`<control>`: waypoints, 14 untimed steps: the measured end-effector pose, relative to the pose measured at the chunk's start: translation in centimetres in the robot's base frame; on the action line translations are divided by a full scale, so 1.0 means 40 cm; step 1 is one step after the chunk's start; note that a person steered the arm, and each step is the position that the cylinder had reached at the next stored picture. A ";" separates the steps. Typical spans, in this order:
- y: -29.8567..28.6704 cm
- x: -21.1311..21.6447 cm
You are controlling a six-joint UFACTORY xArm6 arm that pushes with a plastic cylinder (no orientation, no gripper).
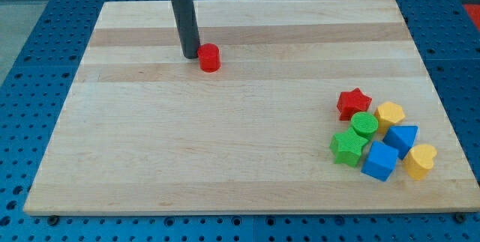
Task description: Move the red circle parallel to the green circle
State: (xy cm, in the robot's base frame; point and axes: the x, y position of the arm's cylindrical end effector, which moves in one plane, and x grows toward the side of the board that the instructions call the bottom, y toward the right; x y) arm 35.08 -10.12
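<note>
My tip (191,55) sits on the tabletop (225,159) near the view's top, just left of the red circle (209,58), touching it or v. close; can't tell which. The green circle (365,124) is well apart, down toward the view's lower right, packed in a cluster w/ the red star (352,103), yellow block (390,113) (hexagon-ish), green block (349,147) (shape unclear), two blue blocks (401,138) (380,159) and a yellow heart (421,160).

Risks, as I judge them:
- Red circle is round, so an off-centre push prob. lets it slip round the rod & squirt sideways. Contact needs to stay behind its middle.
- Tip is on the block's left side now, so pushing from here drives it rightward only. To bring it down level w/ the green circle, the tip likely has to come round to the top side first; clipping the block during that move would knock it off line.
- Near the cluster there's little room. Overshoot & the red circle hits the red star or green circle, shifting the reference block itself.
- Push too far right near the top & it nears the board edge.

Jaws: none on this arm, only a straight dark rod. Nothing opens or closes & nothing is held; it can only shove w/ its side.
</note>
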 end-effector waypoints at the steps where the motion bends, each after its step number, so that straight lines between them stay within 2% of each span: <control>1: 0.023 0.037; 4: 0.215 0.041; 6: 0.291 0.065; 10: 0.368 0.282; 14: 0.450 0.370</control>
